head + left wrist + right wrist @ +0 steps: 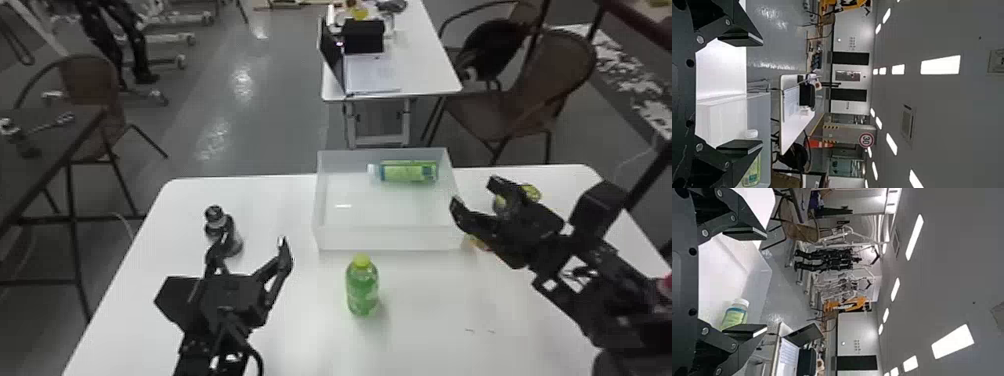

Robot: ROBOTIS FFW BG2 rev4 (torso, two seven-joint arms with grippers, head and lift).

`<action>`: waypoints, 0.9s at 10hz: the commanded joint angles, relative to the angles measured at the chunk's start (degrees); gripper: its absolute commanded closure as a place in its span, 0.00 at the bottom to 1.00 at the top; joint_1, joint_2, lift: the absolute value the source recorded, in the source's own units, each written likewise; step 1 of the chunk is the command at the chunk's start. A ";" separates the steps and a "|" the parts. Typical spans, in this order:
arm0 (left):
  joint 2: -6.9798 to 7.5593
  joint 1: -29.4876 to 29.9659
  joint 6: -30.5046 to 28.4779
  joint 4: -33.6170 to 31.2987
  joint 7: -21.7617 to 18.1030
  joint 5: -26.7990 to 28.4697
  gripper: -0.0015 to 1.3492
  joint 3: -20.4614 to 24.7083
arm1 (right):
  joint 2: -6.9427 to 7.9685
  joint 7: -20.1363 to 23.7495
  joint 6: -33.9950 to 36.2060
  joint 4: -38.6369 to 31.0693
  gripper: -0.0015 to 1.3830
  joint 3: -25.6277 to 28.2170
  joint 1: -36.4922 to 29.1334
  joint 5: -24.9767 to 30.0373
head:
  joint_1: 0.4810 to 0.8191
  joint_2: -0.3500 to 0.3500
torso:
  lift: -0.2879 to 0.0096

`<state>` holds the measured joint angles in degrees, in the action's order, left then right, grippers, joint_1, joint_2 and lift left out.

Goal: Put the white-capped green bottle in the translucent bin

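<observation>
White-capped bottle [409,171]: in bin [390,239] at 1 o'clock, looks done
Right gripper [474,194]: jaws spread, I'd ease off toward 4 o'clock
Left gripper [255,240]: jaws spread too

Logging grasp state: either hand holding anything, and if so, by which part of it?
Nothing held. Left hand and right hand are both open and empty; the white-capped green bottle lies in the translucent bin.

I am counting two green bottles: the white-capped green bottle [407,171] lying far right in one translucent bin [390,239], and a yellow-capped bottle [362,290] standing nearer. I am also counting one dark-topped object [215,215] left, at least one yellowish item [532,192] right, partly hidden, one near white table [425,310], one far white table [425,65] and one laptop [372,74].
</observation>
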<state>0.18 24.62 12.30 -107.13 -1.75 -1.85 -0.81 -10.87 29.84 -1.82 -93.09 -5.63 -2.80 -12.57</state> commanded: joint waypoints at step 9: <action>-0.32 2.36 -1.05 -1.94 2.98 0.70 0.27 -0.77 | 7.70 -9.63 3.93 -17.21 0.32 9.40 -23.74 6.42 | 0.63 0.55 | 0.90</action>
<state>0.18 26.92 11.34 -109.03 1.24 -1.14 -1.47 -3.16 20.28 2.23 -110.24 3.74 -26.42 -6.19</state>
